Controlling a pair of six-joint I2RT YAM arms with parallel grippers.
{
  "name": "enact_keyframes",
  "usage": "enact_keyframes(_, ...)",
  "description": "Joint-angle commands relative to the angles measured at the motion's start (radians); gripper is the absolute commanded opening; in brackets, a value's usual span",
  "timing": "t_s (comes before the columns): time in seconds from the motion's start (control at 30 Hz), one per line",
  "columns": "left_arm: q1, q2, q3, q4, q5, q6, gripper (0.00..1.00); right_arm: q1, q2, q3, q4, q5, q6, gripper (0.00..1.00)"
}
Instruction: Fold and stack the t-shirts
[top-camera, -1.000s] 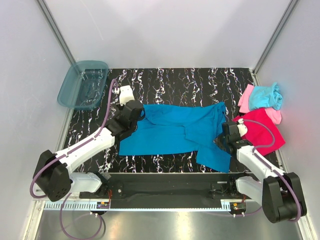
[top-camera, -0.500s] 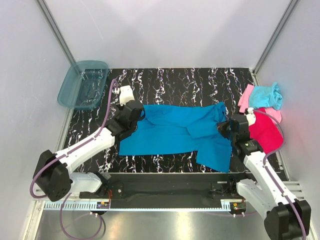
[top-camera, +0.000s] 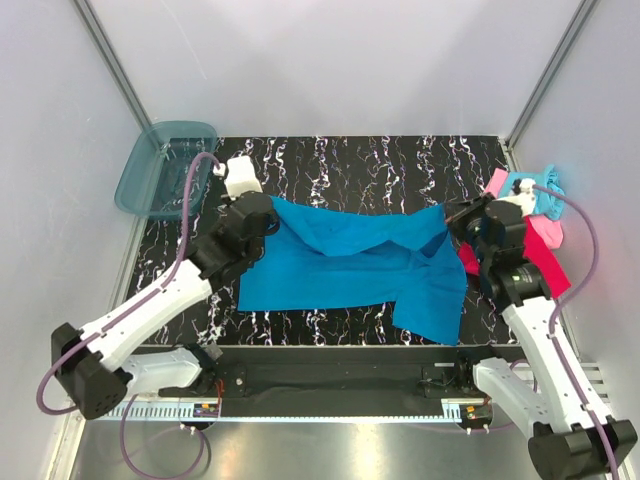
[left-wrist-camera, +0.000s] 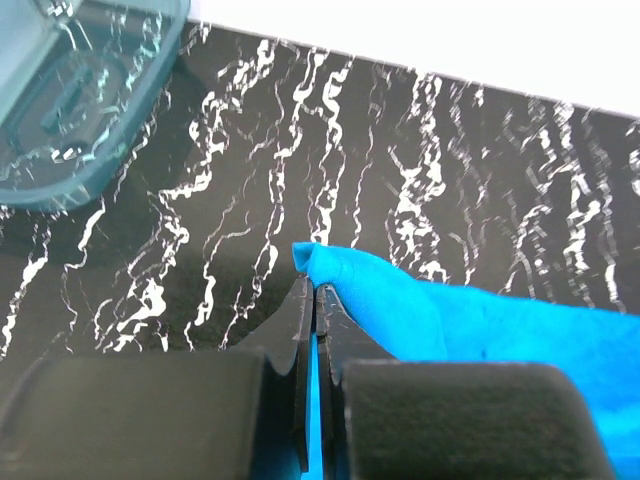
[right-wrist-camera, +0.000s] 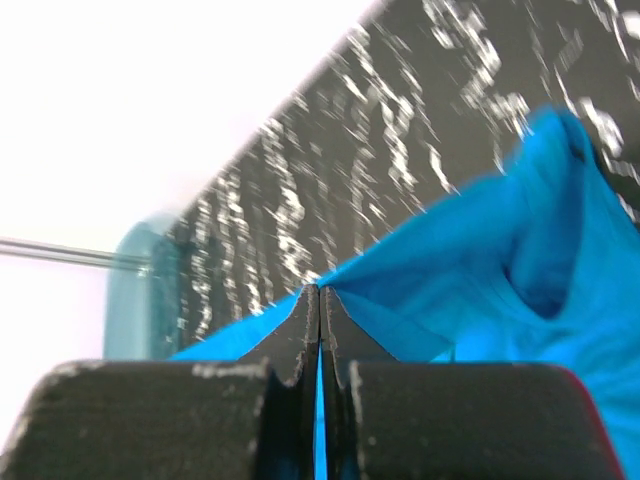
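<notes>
Top external: blue t-shirt (top-camera: 350, 265) spans between left tool (top-camera: 272, 208) and right tool (top-camera: 452, 213), both clamped on its far edge

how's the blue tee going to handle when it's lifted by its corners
Probably floppy: the blue tee sags and creases between the two pinched corners. Likely light, since thin shut jaws hold it by small bits of cloth. It may drag on the table rather than rise flat.
</notes>
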Motion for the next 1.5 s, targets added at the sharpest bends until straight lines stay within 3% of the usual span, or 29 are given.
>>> enact_keyframes(0.0, -0.015, -0.062, 0.059, -0.026, -0.052, 0.033, 0.00, -0.003, -0.036, 0.128, -0.014, -0.003, -0.085, 0.00)
enact_keyframes(0.23, -0.019, -0.109, -0.102, -0.039, -0.032, -0.065, 0.01, -0.003, -0.055, 0.214, -0.035, -0.007, -0.082, 0.00)
enact_keyframes(0.43, -0.021, -0.014, -0.208, -0.010, 0.014, -0.179, 0.12, -0.003, -0.047, 0.204, -0.031, -0.017, -0.080, 0.00)
enact_keyframes(0.47, -0.022, -0.005, -0.220, -0.001, 0.027, -0.190, 0.22, -0.003, -0.052, 0.201, -0.032, -0.015, -0.088, 0.00)
enact_keyframes(0.6, -0.027, 0.053, -0.259, 0.039, 0.040, -0.220, 0.46, -0.003, -0.059, 0.189, -0.029, -0.003, -0.091, 0.00)
enact_keyframes(0.73, -0.029, 0.099, -0.254, 0.044, 0.039, -0.237, 0.63, -0.003, -0.059, 0.177, -0.029, 0.000, -0.094, 0.00)
enact_keyframes(1.1, -0.084, 0.164, -0.272, 0.082, 0.145, -0.331, 0.63, -0.003, -0.053, 0.160, -0.018, 0.003, -0.097, 0.00)
enact_keyframes(1.23, -0.163, 0.219, -0.268, 0.084, 0.145, -0.377, 0.63, -0.003, -0.050, 0.158, -0.015, 0.000, -0.094, 0.00)
enact_keyframes(1.47, -0.165, 0.257, -0.269, 0.084, 0.125, -0.365, 0.62, -0.003, -0.055, 0.155, -0.014, 0.008, -0.105, 0.00)
